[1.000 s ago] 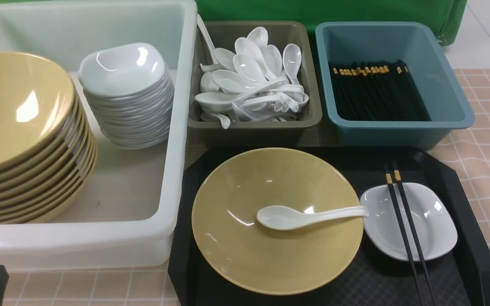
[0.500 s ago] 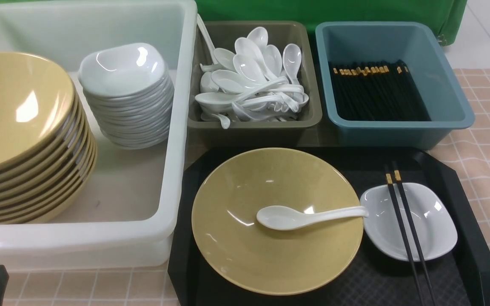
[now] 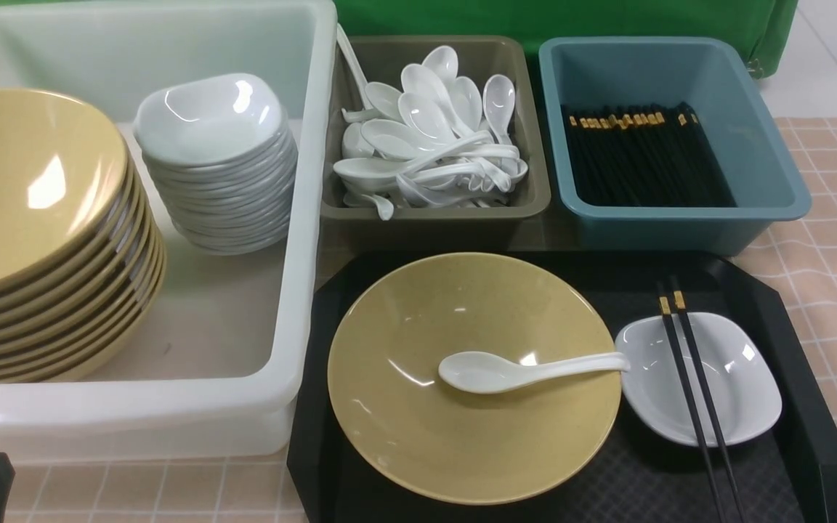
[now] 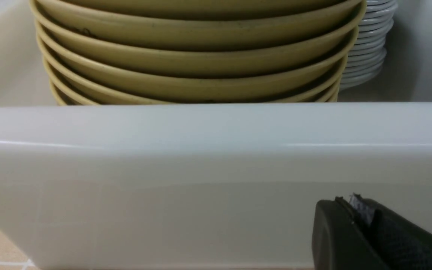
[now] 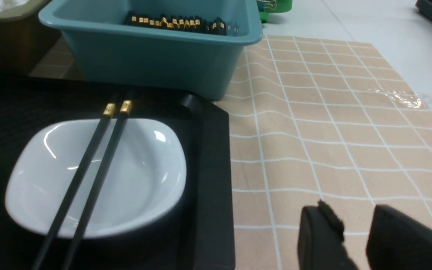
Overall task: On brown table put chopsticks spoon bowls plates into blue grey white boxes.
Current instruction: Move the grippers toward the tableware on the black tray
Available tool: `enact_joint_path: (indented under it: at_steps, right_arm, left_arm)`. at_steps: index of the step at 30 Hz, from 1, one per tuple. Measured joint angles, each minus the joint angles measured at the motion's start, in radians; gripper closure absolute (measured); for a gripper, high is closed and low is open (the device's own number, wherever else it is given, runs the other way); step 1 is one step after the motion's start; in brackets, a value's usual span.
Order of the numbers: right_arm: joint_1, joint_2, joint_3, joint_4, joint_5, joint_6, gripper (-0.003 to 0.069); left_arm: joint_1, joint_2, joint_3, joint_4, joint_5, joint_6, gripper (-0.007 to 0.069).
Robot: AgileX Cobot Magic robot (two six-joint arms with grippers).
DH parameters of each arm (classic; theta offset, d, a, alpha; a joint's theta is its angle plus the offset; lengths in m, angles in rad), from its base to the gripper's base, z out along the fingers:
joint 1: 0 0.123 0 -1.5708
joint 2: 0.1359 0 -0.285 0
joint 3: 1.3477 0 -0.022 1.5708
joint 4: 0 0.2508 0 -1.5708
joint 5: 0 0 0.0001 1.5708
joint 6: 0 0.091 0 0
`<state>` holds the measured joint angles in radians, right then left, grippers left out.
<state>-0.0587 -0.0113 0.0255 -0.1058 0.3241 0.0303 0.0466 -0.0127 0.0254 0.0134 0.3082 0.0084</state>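
Nothing moved; only its wrist view shows right gripper (image 5: 351, 217) spread; left gripper (image 4: 354, 225) unclear.

Backdrop (image 3: 462, 16): green cloth, 12 o'clock.
Floor (image 3: 836, 65): pale grey, glossy, 2 o'clock.
Worktop (image 3: 836, 247): tan checked covering.

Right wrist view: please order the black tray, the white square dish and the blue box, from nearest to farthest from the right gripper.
1. Black tray: its right rim lies closest to the right gripper.
2. White square dish: on the tray, under the chopsticks.
3. Blue box: beyond the tray, farthest.
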Motion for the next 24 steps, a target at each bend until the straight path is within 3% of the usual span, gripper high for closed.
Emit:
enact_joint_path:
  at_steps: [15,19,21,22,23,24]
  right_arm:
    - [0.0,0.0,0.0,0.0,-0.004,0.07,0.0422]
    - [0.0,0.0,0.0,0.072,-0.02,0.319,0.0422]
    - [0.0,0.0,0.002,0.172,-0.069,0.63,0.0422]
    - [0.0,0.0,0.002,0.179,-0.075,0.656,0.0422]
    - [0.0,0.0,0.002,0.215,-0.125,0.837,0.0422]
    - [0.0,0.0,0.002,0.227,-0.143,0.909,0.0422]
  left_arm:
    - [0.0,-0.001,0.0,0.004,-0.017,-0.002,0.0623]
    - [0.0,-0.001,0.0,-0.219,-0.096,-0.128,0.0623]
    - [0.0,-0.001,0.0,-0.481,-0.15,-0.284,0.0623]
    - [0.0,-0.001,0.0,-0.504,-0.159,-0.297,0.0623]
    - [0.0,-0.001,0.0,-0.671,-0.186,-0.386,0.0623]
    - [0.0,-0.001,0.0,-0.757,-0.202,-0.425,0.0623]
